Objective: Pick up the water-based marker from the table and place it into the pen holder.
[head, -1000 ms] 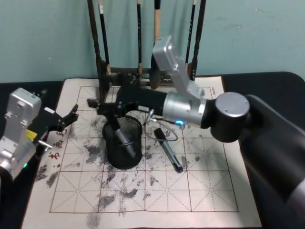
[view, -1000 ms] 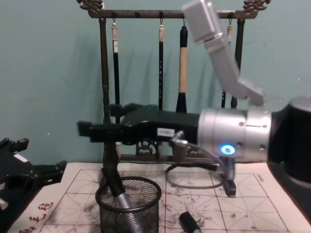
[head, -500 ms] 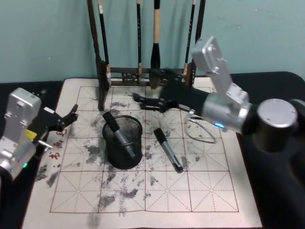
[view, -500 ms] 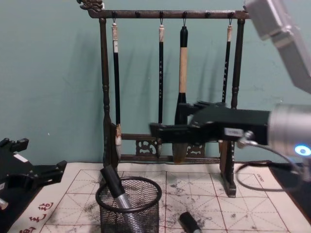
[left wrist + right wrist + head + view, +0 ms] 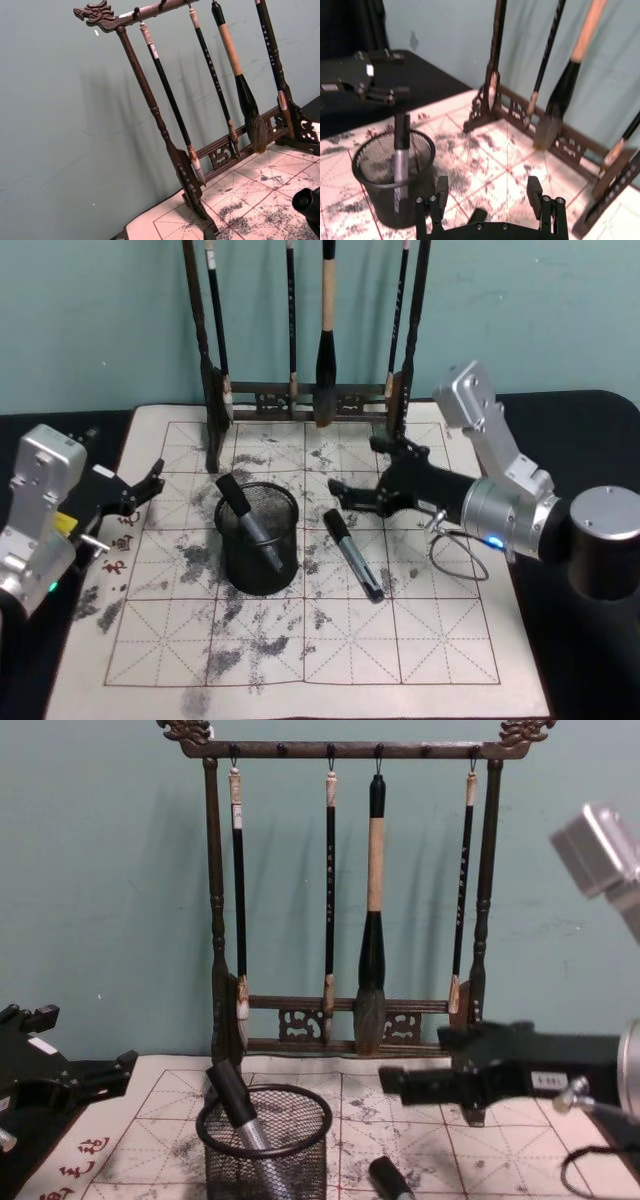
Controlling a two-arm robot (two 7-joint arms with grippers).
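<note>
Black mesh holder [image 5: 245,560] has a marker [image 5: 250,522] leaning in it. Right gripper [image 5: 487,182] has backed off to frame right, jaws spread, nothing between them. Drop looks done. Head view shows a second marker [image 5: 352,553] flat on the mat [image 5: 440,640] just right of the holder; chest view catches just its cap at the bottom edge. Left gripper [image 5: 148,485] parked at frame left.

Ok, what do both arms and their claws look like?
Both arms are silver with black claws. The right arm has rounded segments, a blue light, a looped grey cable, and a white label on the right claw. The left arm is boxier, with a yellow patch behind the left claw.
</note>
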